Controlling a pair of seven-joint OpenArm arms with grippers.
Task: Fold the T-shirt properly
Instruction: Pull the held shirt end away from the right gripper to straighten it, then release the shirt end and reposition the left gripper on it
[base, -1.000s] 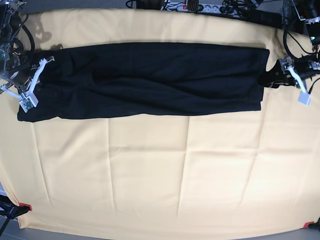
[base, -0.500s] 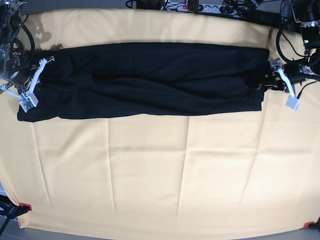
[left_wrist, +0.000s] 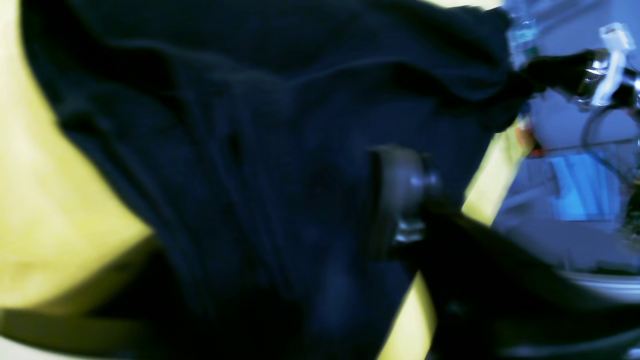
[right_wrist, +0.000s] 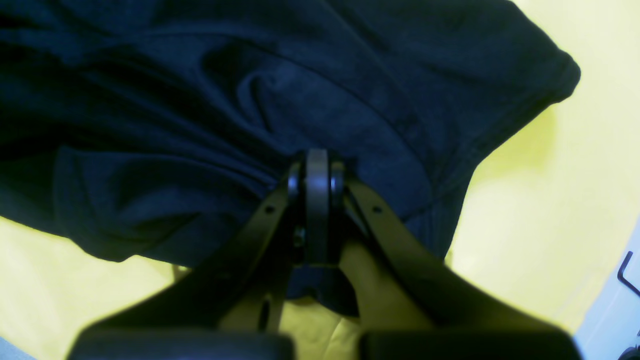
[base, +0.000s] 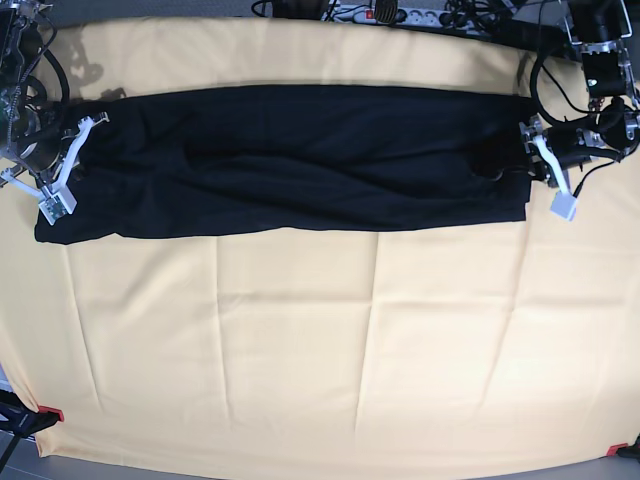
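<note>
t-shirt: folded to a long band, cross folds outstanding

item: t-shirt (base: 300, 160), plain black, lying across the far half of the yellow cloth (base: 320, 340) that covers the table. it forms one long narrow band running side to side, several layers deep by the look of its creases, with its long edges roughly parallel. judged from this, the lengthwise folds are done.

condition: surface wrinkled along the middle; the end on the base view's left sags into a rounded corner, the other end is squarer.

right gripper (right_wrist: 317, 172): at the end on the base view's left, pinched tight on a bunched ridge of the fabric, seen closely in the right wrist view.

left gripper (base: 510, 160): at the opposite end, over the short edge. the left wrist view is blurred; one finger (left_wrist: 400, 195) lies against the fabric, and the gripper is not yet clamped on the fabric.

outstanding, as a judgement: the band has yet to be folded across its length, end to end or in thirds, to make a compact packet, then smoothed. roughly half the work appears complete.

other: power strip and cables (base: 400, 14) beyond the far edge.
</note>
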